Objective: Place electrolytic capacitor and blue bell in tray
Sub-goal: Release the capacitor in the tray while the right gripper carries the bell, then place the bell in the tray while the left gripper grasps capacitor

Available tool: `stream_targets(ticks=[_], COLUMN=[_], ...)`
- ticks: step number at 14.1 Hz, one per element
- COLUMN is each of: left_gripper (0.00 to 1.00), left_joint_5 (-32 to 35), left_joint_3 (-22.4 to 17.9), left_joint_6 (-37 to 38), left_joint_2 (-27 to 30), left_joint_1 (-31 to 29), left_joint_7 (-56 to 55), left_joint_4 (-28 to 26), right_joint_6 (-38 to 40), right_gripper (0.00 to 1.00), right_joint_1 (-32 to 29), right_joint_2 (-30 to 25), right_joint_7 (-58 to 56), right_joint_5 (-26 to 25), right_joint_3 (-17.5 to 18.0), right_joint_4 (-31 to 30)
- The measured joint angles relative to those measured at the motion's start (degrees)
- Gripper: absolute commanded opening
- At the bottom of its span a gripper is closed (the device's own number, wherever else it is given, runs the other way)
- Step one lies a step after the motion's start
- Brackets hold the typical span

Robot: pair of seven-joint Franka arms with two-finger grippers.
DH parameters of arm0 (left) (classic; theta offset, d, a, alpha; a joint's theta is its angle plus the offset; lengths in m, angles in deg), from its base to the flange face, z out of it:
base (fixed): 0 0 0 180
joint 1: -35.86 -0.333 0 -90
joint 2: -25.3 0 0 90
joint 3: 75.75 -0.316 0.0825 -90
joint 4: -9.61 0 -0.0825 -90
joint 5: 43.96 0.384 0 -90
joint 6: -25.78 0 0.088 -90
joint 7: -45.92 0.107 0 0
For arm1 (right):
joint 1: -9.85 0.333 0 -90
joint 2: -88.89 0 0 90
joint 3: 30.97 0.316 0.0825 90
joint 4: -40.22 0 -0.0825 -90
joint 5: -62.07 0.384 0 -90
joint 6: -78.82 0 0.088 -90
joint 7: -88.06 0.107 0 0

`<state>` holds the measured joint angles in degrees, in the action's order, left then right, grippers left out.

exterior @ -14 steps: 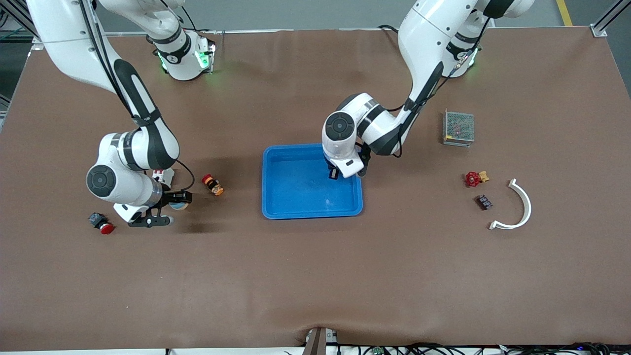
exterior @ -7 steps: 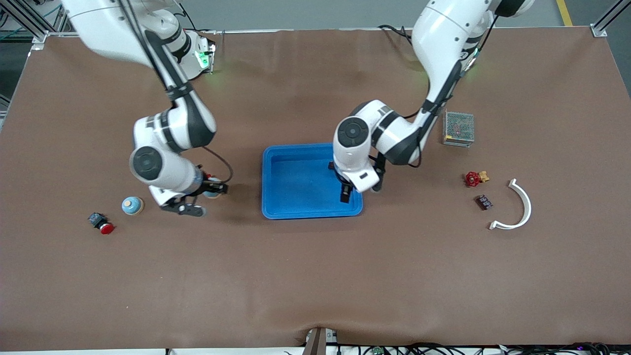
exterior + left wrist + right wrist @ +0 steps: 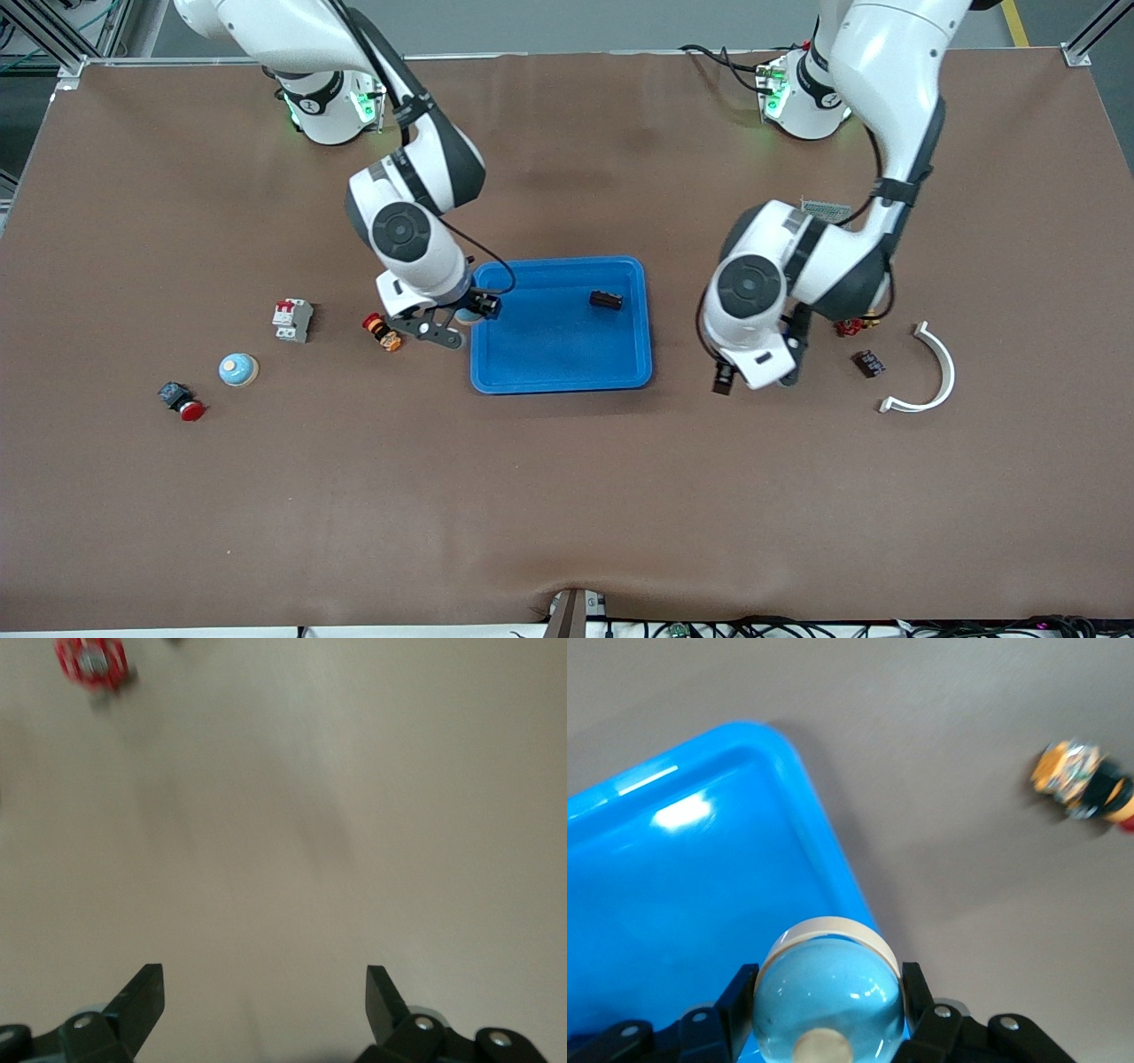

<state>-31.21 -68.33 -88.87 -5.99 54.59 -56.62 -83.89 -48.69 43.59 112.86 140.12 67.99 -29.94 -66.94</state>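
the right gripper point(image 3: 474, 308) hung over the tray's point(image 3: 558, 372) rim at the right arm's end, fingers clamped on the blue bell point(image 3: 828, 992). letting go there could have tipped the bell onto the table, since it sat over the edge rather than the floor. a small dark part, likely the electrolytic capacitor point(image 3: 606, 300), lay in the tray. the left gripper point(image 3: 724, 379) hovered over bare table toward the left arm's end, fingers point(image 3: 142, 997) spread and empty, wrist bent downward.

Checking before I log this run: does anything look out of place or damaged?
Nothing stands out. The right gripper holds a blue bell over the tray's rim, and a small dark part lies in the tray.
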Motion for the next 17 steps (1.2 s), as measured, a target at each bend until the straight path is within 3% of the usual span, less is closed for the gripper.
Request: stream_targets(ticks=[9,17], left_gripper=[1.0,1.0], left_joint_5=[0.09,0.43], left_joint_3=[-0.07,0.03], left_joint_6=[1.04,-1.56], left_joint_2=[0.09,0.3], left_joint_1=[-13.93,-22.9], left_joint_7=[24.97,42.76], left_joint_4=[-4.91,-9.51], right_joint_6=[-8.05,-11.23], right_gripper=[0.49,0.49], right_joint_1=[6.68,7.09], right_joint_2=[5.31,7.69], right_joint_7=[6.26,6.36], right_joint_5=[0.0,-0.02], right_joint_3=[-0.1,-0.24], right_joint_4=[-0.03,-0.03])
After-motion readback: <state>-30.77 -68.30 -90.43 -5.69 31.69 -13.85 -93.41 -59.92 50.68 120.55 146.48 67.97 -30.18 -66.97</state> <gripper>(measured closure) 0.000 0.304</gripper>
